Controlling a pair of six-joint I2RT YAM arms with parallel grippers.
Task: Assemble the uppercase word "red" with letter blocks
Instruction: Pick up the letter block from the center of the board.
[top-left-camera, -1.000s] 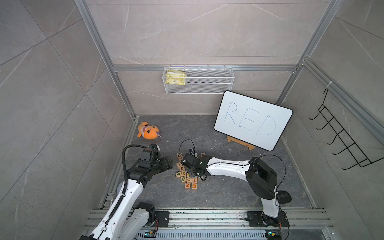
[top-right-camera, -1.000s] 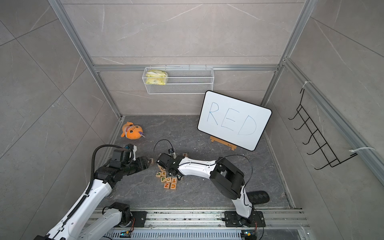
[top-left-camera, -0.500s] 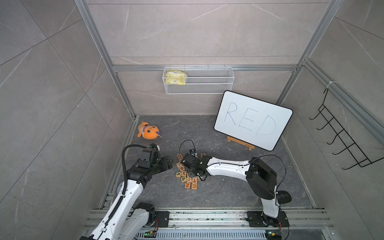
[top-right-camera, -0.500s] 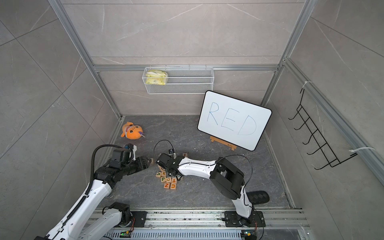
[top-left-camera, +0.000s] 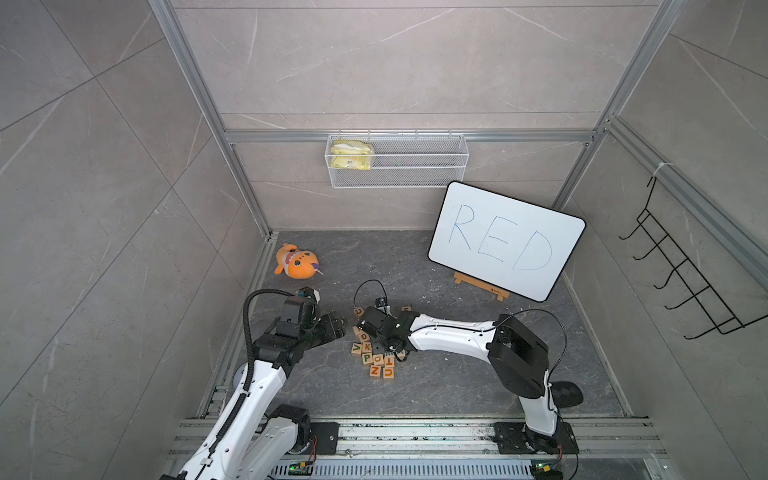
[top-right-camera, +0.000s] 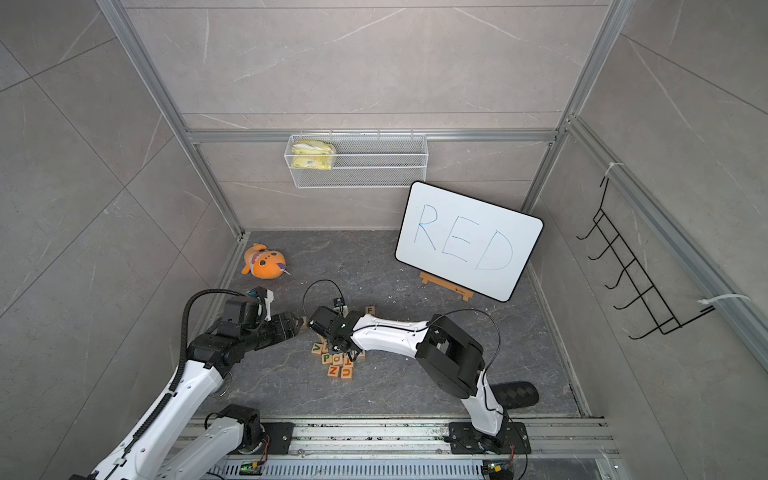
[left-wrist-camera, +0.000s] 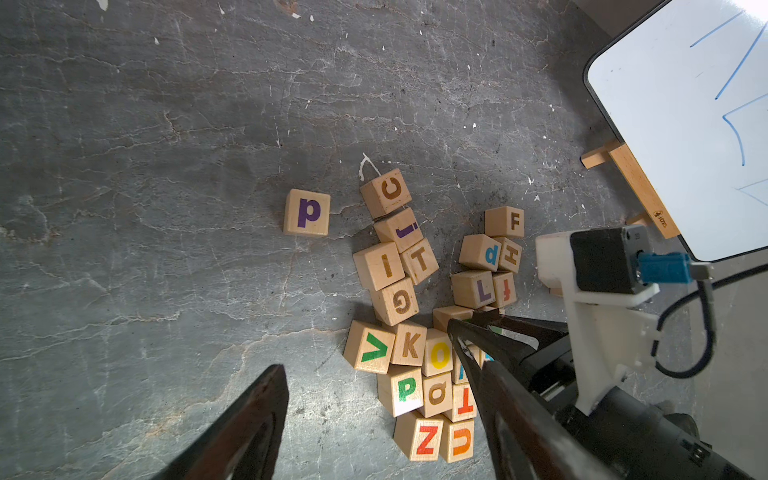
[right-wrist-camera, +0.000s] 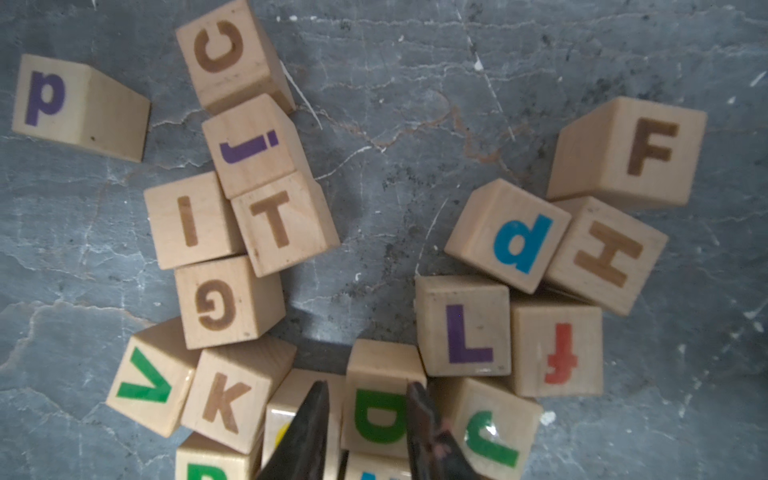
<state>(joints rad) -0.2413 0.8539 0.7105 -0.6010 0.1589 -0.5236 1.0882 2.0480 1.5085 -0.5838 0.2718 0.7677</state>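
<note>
We see the grey floor (top-left-camera: 436, 386), and at its back the white board (top-left-camera: 507, 241), RED handwritten on it in blue, leaning on a wooden easel (top-left-camera: 482, 284). Nearer the arm bases than the board, and off to its left, lies the heap of letter blocks (top-left-camera: 374, 353), most of them touching. The left gripper (top-left-camera: 340, 326) hovers at the side of the heap away from the board, its jaws apart with nothing between them. The right gripper (right-wrist-camera: 366, 384) reaches into the heap from the board's side. Its dark fingers (right-wrist-camera: 305, 436) are apart over the green D block (right-wrist-camera: 380, 419), not yet closed on it. The D sits just beside a purple L block (right-wrist-camera: 463, 328) and near a brown K block (right-wrist-camera: 226, 399). A purple p block (right-wrist-camera: 45, 97) lies apart from the heap, on the side away from the board.
</note>
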